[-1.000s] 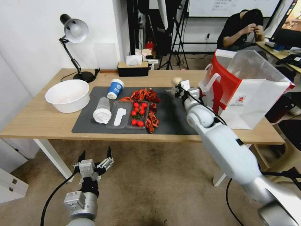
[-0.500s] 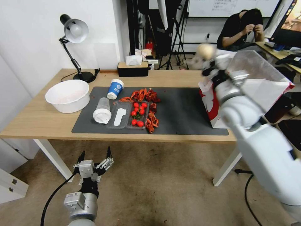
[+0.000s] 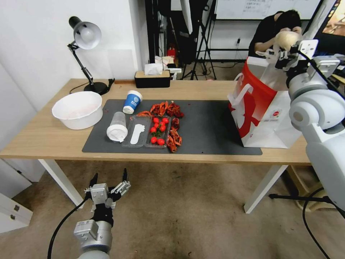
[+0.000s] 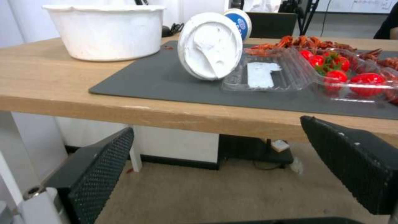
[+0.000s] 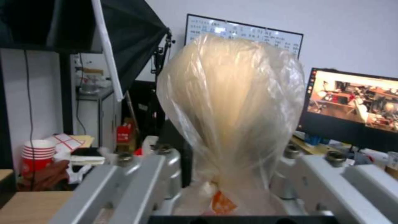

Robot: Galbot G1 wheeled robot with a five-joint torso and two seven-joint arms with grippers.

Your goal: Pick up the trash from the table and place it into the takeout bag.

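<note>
While it hangs above the bag mouth:
Right gripper (image 3: 284,54): your fingers pinch the beige plastic-wrapped wad (image 3: 286,39) at its knotted neck.
Handling: likely light, soft, slippery film; keep hold at the knot.
Takeout bag (image 3: 267,108): upright on the table (image 3: 43,138), directly below.
Left gripper (image 3: 109,184): spread wide, idle below the table edge.

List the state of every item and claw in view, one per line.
Right claw: shut on the pale bagged wad, raised above the takeout bag.
Takeout bag: upright, mouth open.
Left claw: open, below the table edge.
Clear plastic cup: lying on its side.
Blue-and-white paper cup: lying on its side.
White bowl: upright, no lid.
</note>
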